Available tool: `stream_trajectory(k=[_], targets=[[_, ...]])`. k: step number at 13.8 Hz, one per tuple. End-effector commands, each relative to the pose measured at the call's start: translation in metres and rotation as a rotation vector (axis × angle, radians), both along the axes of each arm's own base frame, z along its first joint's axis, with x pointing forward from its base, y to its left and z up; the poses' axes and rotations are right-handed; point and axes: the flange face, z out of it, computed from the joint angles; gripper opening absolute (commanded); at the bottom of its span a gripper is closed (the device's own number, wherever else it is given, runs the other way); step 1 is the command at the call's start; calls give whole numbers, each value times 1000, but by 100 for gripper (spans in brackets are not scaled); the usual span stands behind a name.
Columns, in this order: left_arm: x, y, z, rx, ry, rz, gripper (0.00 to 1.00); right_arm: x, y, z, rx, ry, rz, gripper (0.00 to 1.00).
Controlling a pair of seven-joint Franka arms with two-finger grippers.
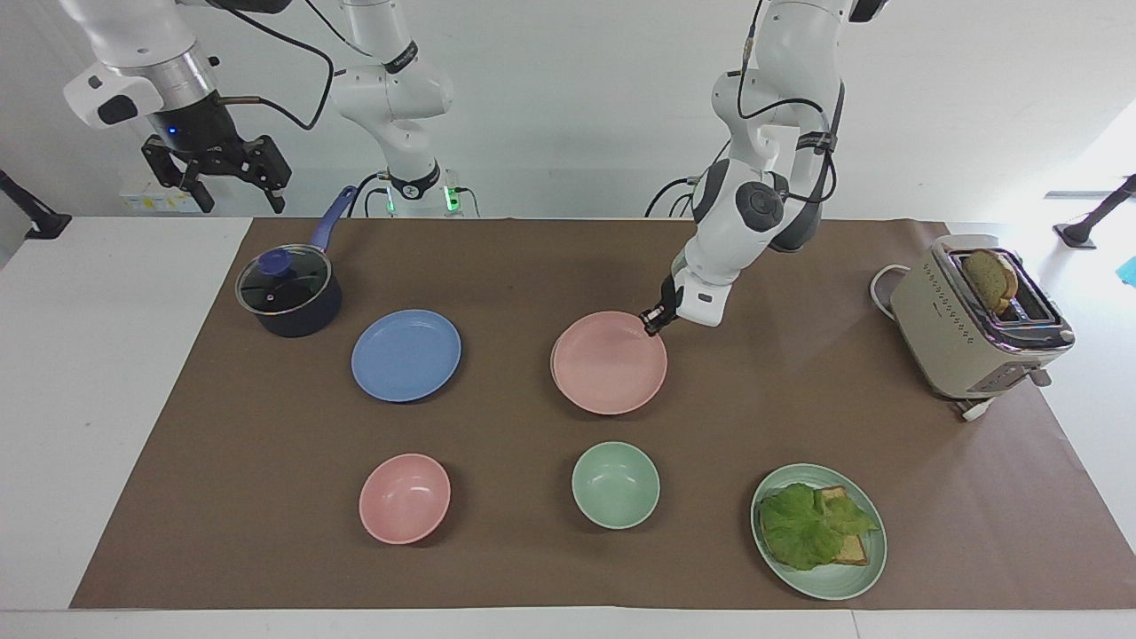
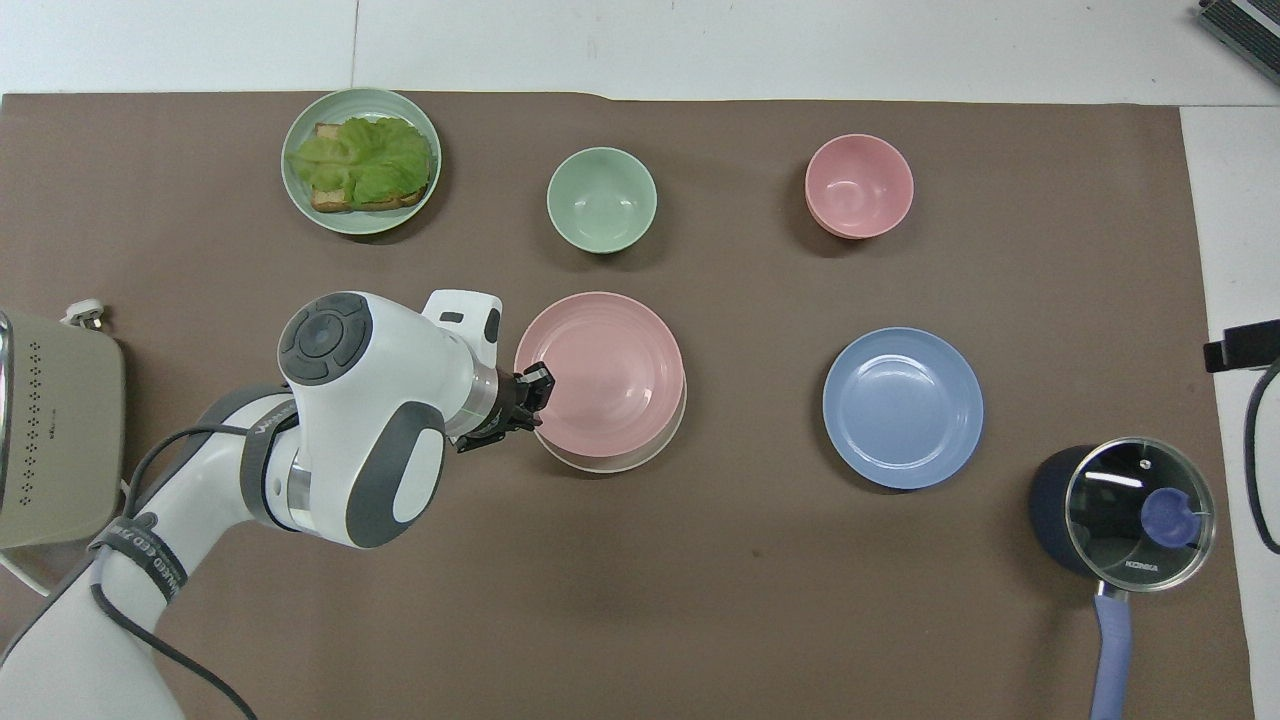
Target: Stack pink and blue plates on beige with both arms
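**Pink plate seated on beige; blue plate next**

Working outward from the robots' end.

Nearest the bases: the right gripper (image 1: 216, 173) hangs high in the air over the saucepan corner, fingers spread wide, holding nothing. That arm waits. Under it sits the lidded saucepan (image 1: 288, 293), at the right arm's end of the mat.

Next row out: the left gripper (image 1: 655, 321) is down at the pink plate (image 1: 610, 362), fingertips pinched shut on the rim edge that faces the robots and the left arm's end. The pink plate lies on the beige plate (image 2: 610, 465), of which only a thin crescent shows at the edge nearest the robots. The stack looks slightly off centre. My read: placed, release pending.

Same row, toward the right arm's end: the blue plate (image 1: 406, 355), flat on the mat, well apart from the stack.

The relation that matters: the blue plate lies between the saucepan and the stack, so the right arm is the nearer one. From its gripper the plate is farther out and toward the table's middle. Round plate, so no long axis; any rim point serves.

Farthest row: pink bowl (image 1: 405, 498), green bowl (image 1: 615, 485), green plate with lettuce toast (image 1: 819, 531). Toaster (image 1: 976, 319) at the left arm's end.
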Motion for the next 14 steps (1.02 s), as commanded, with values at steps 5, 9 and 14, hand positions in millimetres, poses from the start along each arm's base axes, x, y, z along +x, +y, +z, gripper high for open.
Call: stream_trajectory(k=[5, 9, 14], targets=[[-1, 5, 3, -12, -13, 24, 100, 1, 2, 1, 2, -17, -11, 100], [6, 7, 10, -3, -23, 0, 100, 1, 2, 1, 2, -15, -12, 100], [30, 70, 94, 72, -10, -223, 100, 1, 2, 1, 2, -17, -11, 100]])
